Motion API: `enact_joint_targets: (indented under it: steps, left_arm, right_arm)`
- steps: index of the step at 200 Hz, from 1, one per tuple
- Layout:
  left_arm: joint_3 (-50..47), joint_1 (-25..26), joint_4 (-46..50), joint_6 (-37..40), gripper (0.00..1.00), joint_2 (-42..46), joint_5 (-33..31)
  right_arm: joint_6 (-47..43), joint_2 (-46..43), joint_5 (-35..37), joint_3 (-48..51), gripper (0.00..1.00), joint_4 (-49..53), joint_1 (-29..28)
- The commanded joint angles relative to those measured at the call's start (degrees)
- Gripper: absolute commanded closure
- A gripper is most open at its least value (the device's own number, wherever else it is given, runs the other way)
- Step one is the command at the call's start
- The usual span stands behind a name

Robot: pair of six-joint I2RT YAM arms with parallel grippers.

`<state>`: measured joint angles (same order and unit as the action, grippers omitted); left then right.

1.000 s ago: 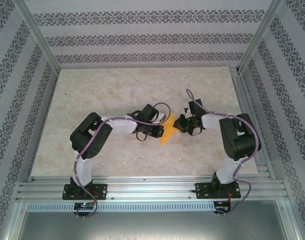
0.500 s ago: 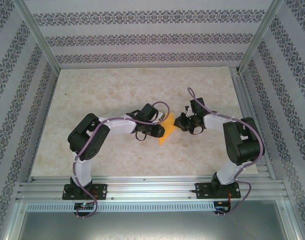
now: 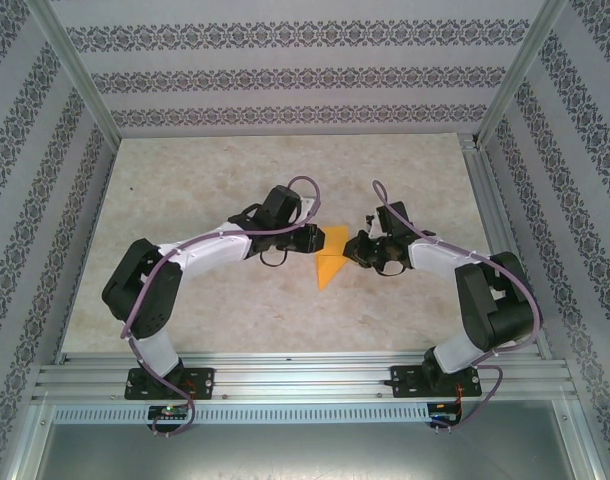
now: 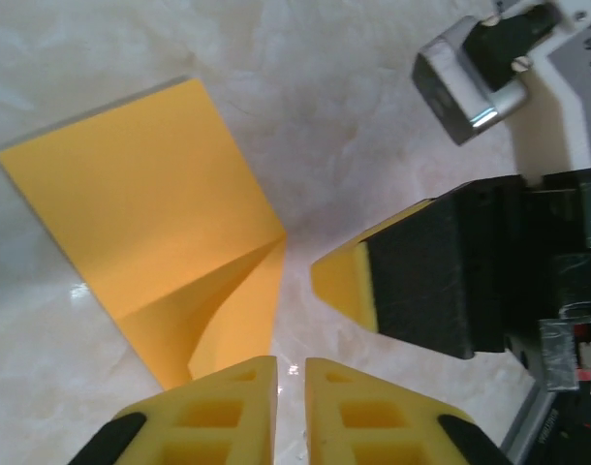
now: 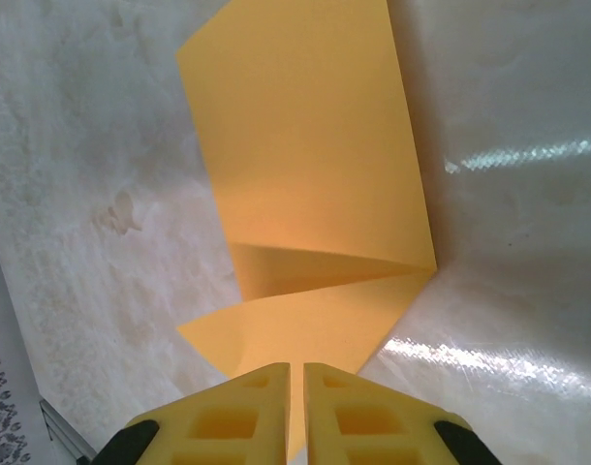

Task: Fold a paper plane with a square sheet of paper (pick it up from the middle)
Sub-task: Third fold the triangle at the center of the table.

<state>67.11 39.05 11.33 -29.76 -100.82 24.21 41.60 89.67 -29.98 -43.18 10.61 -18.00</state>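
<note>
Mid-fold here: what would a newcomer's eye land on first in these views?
The bright orange paper, partly folded with a crease across it, lies in the middle of the pale table. The left tool and right tool flank it from either side, each with jaws nearly together.

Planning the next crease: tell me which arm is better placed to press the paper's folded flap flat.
Left, probably. The left tool, shut and empty, sits at the flap of the paper; in the left wrist view the right tool stands apart from it, bare table between.
</note>
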Motion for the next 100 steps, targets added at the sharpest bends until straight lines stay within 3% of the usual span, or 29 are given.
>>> enact_joint_targets:
  steps: [1,100]
  left_arm:
    - [0.51,0.15,-2.48,-1.88,0.86,-3.49,6.63]
    - [1.93,0.24,1.15,0.76,0.93,-13.12,-1.00]
  right_arm:
    - [2.98,0.15,1.24,2.07,0.88,-5.35,-0.53]
    - [4.22,1.42,0.67,1.70,0.87,-6.68,-3.14]
